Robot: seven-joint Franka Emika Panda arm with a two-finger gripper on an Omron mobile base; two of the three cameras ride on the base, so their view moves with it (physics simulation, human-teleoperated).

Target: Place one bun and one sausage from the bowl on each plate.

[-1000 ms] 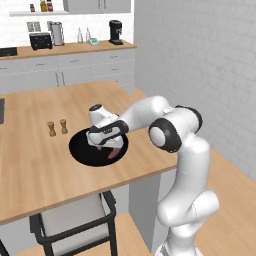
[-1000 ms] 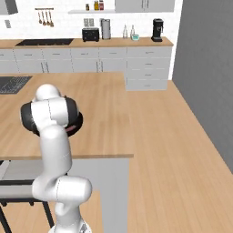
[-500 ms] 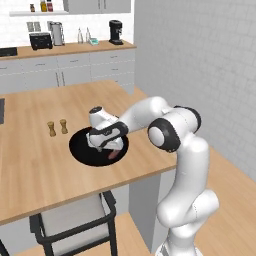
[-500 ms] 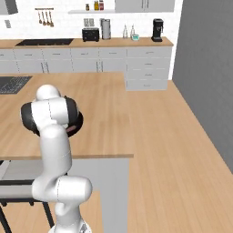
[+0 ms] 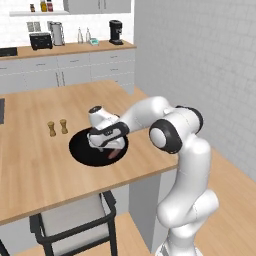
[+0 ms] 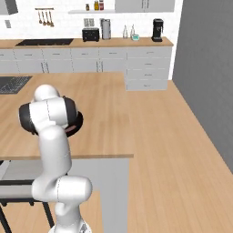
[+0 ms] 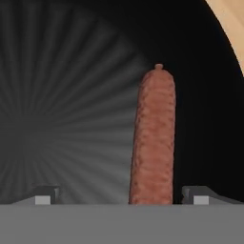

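Note:
The wide black bowl (image 5: 80, 148) rests on the wooden island near its front edge. My gripper (image 5: 103, 145) hangs low inside it, pointing down, jaws open. In the hand view one reddish-brown sausage (image 7: 153, 138) lies on the bowl's dark floor (image 7: 57, 95), running away from the hand. Its near end sits between my fingertips (image 7: 45, 195), closer to the right one, and neither touches it. The same sausage (image 5: 116, 153) peeks out beside the hand in the left base view. My arm covers most of the bowl (image 6: 78, 122) in the right base view. Buns and plates are out of view.
Two small wooden shakers (image 5: 57, 127) stand just behind the bowl to the left. A black-framed chair (image 5: 75, 225) is tucked under the island's front edge. The back counter carries a toaster (image 5: 41, 40) and a coffee machine (image 5: 116, 31).
The hand has sunk a little lower into the bowl over the sausage. The jaws have stayed open.

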